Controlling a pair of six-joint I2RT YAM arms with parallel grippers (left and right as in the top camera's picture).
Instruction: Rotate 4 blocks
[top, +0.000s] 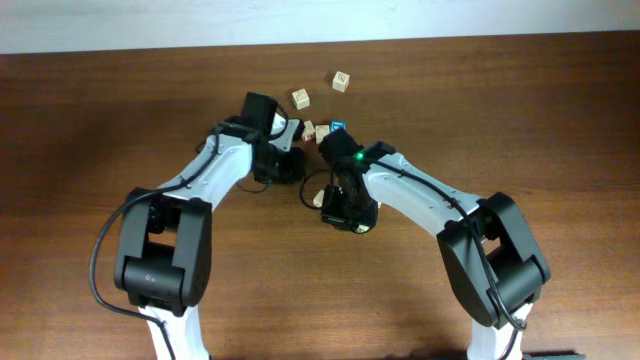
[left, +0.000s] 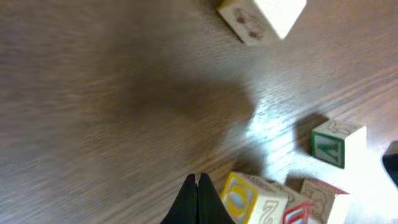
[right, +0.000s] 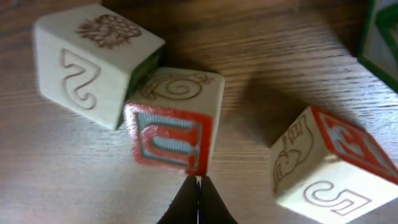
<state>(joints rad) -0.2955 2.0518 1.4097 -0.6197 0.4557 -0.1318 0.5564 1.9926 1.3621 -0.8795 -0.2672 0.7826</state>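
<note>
Starting closest in, on the right wrist view: my right gripper (right: 198, 186) is clenched, black fingertips pressed together with nothing between them. The tip is right at the lower corner of the red-letter block (right: 171, 127). That one sits corner-on to me, with a red-framed letter on its side and a snail outline burned into its top. Touching its upper left edge is the numeral block (right: 93, 59), pale wood with a big 2 outlined on its side. Off to the right, apart from both, the red-edged block (right: 329, 165) shows a 5 and an engraved animal.

Over to the left wrist view. My left gripper (left: 198, 190) is clenched as well and holds nothing. It stands just beside the yellow-faced block (left: 252, 199); I cannot tell whether it touches. A red-striped block (left: 320, 202) crowds against that one. Beyond, standing alone, is the green-letter block (left: 336, 146), and farther off, cut by the frame, the far block (left: 261, 15).

From overhead, both grippers are on the near side of a tight cluster toward the table's far side, a blue cube (top: 337, 127) at its right end. Past it lie the nearer loose block (top: 300, 98) and the farther loose block (top: 341, 81). The table (top: 100, 100) is dark brown wood grain, and a pale wall (top: 300, 20) runs along its far edge.
</note>
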